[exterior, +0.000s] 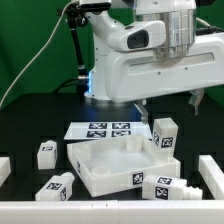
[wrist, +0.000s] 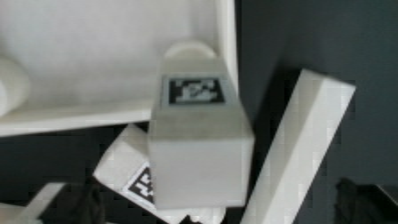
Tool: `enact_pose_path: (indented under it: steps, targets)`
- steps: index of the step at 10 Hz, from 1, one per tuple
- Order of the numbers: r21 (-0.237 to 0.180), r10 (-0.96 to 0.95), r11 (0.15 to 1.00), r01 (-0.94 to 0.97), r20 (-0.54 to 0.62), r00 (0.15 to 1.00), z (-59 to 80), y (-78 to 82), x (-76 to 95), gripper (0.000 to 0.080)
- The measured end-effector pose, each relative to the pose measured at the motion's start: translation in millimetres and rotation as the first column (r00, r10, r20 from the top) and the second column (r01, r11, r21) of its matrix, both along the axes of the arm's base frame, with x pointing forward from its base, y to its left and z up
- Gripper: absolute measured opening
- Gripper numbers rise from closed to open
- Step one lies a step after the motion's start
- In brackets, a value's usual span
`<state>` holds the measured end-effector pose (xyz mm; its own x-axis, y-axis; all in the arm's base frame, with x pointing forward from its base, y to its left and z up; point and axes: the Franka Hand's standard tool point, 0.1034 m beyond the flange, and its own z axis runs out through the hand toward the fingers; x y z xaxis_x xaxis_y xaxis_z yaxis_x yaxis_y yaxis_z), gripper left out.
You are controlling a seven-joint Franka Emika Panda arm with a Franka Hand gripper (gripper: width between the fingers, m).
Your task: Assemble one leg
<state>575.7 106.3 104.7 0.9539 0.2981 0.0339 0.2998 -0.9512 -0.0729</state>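
One leg [exterior: 163, 133], a chunky white block with a square tag, stands upright at the far right corner of the white square tray [exterior: 100, 165]. I cannot tell whether it is seated in the tray. My gripper [exterior: 172, 105] hangs just over it, open. In the wrist view the leg [wrist: 196, 130] fills the middle and runs down toward the tray corner [wrist: 89, 60]. The dark fingers [wrist: 63, 200] stand apart from the leg on both sides, and the gripper [wrist: 214, 207] holds nothing.
Three more legs lie loose: one [exterior: 46, 153] left of the tray, one [exterior: 57, 187] at its front left, one [exterior: 165, 187] at its front right. The marker board [exterior: 100, 130] lies behind the tray. White blocks stand at the left [exterior: 4, 170] and right [exterior: 212, 175] edges.
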Motion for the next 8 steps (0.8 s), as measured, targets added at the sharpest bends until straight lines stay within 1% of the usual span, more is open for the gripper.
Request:
enact_pose_path:
  steps: [2, 4, 5, 6, 7, 8]
  targets:
    - [0.0, 0.004, 1.0, -0.004, -0.012, 1.0, -9.7, -2.0, -2.0, 0.0648]
    - [-0.001, 0.006, 1.0, -0.006, -0.019, 1.0, -11.0, -2.7, -3.4, 0.0648]
    - [-0.004, 0.005, 1.0, -0.005, -0.041, 0.999, -11.9, -2.5, -6.6, 0.0648]
    - [-0.012, 0.01, 1.0, -0.012, -0.142, 0.99, -12.0, -0.3, -15.1, 0.0648]
    - [-0.013, 0.016, 1.0, -0.019, -0.199, 0.98, -11.4, 2.3, -13.3, 0.0648]
    - [-0.016, 0.02, 1.0, -0.025, -0.255, 0.967, -12.2, 3.4, -16.3, 0.0648]
